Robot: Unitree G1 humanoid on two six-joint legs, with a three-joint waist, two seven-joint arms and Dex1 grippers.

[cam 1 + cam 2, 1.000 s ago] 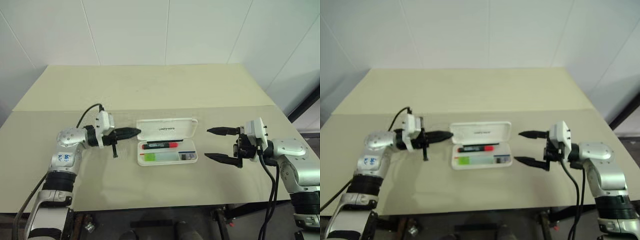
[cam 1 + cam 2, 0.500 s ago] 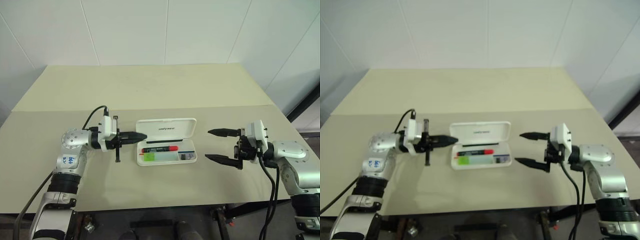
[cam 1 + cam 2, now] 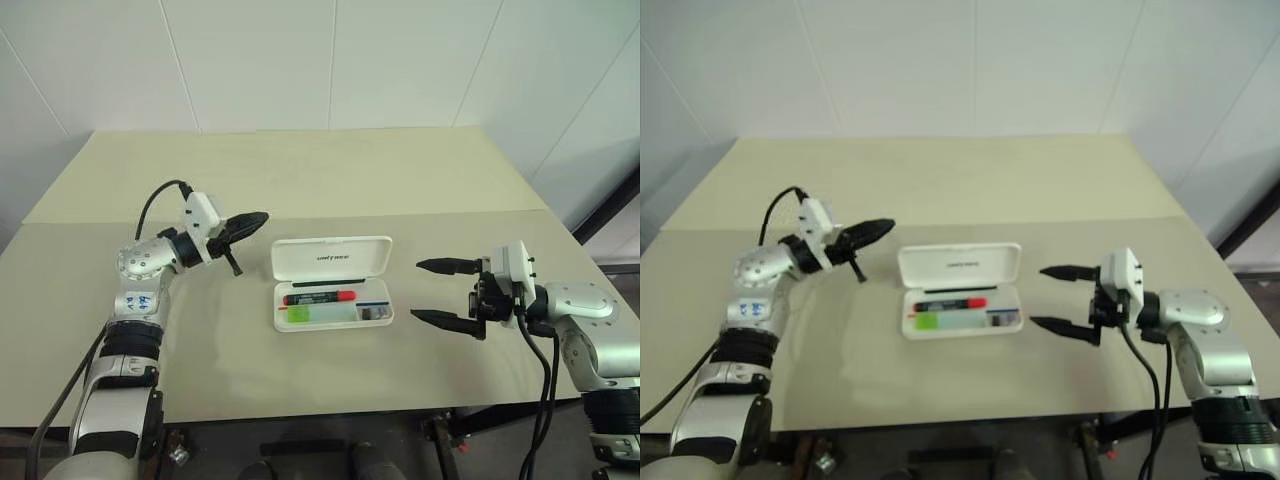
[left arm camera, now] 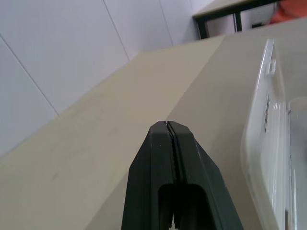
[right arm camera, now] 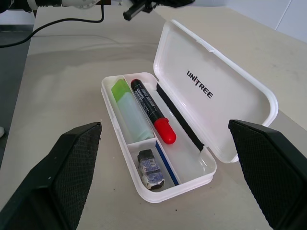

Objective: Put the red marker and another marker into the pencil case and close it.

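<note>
Two markers are already seen lying inside the flat white rectangular plastic pencil case, which rests near the middle of the pale beige table with its hinged lid standing open toward the far side. Nearest the robot, in the case's front compartment, the short stubby marker with a pale translucent body and a bright green cap is laid lengthwise, and a small grey stubby object is held in a separate small compartment at the case's right end. Just behind the green-capped marker, the slim black-barrelled marker with a red cap is laid parallel to it, below the lid's inner face. The right gripper is held level to the right of the case and apart from it, its two black fingers spread wide and empty, pointed toward the case. Farther back, the left gripper is raised above the table to the left of the lid's far edge, its fingers pressed fully together with nothing between them and touching nothing. Both placements are judged complete; only the closing of the lid is left, and a push on the lid from behind by the clenched left gripper is judged the likely step.
</note>
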